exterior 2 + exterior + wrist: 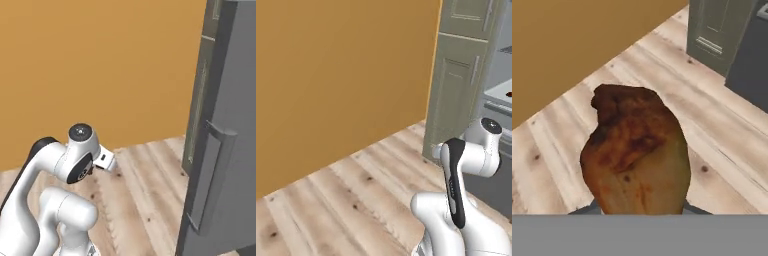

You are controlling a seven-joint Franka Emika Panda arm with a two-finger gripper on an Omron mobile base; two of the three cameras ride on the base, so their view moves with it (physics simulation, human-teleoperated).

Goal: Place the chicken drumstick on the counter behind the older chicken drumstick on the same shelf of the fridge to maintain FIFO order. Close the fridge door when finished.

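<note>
Fingers (643,212) clamp drumstick (636,155); open floor (722,125) beneath.

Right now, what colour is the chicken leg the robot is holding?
The chicken drumstick is golden tan with reddish-brown roasted patches, best seen in the hand view.

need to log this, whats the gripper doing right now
Gripper: shut on the chicken drumstick, carried above the wood floor.
</note>
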